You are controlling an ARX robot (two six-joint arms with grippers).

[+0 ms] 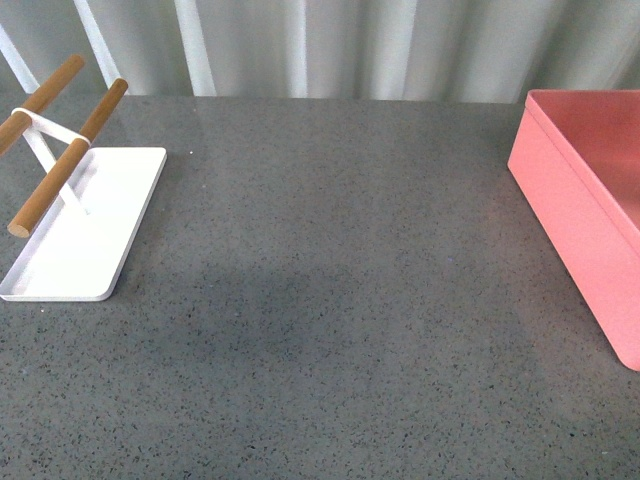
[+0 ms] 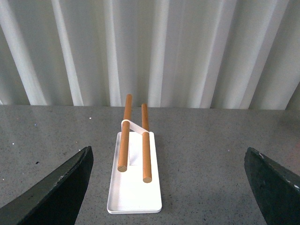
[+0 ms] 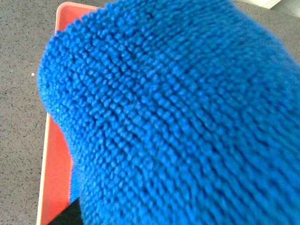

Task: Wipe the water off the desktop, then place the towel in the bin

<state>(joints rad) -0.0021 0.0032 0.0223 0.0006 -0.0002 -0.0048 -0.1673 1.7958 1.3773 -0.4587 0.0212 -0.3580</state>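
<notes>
Left claw [image 2: 166,187] gapes wide over the table [image 1: 330,300], holding nothing. Right claw hidden, grip unclear: the towel [image 3: 178,117] fills its camera above the pink bin [image 3: 54,159], possibly hanging from it.

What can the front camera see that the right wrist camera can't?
Only the front view shows the white tray with its wooden bars and the curtain behind. Only the right wrist view shows the blue towel, filling most of the picture. Both show the pink bin and the grey desktop.
</notes>
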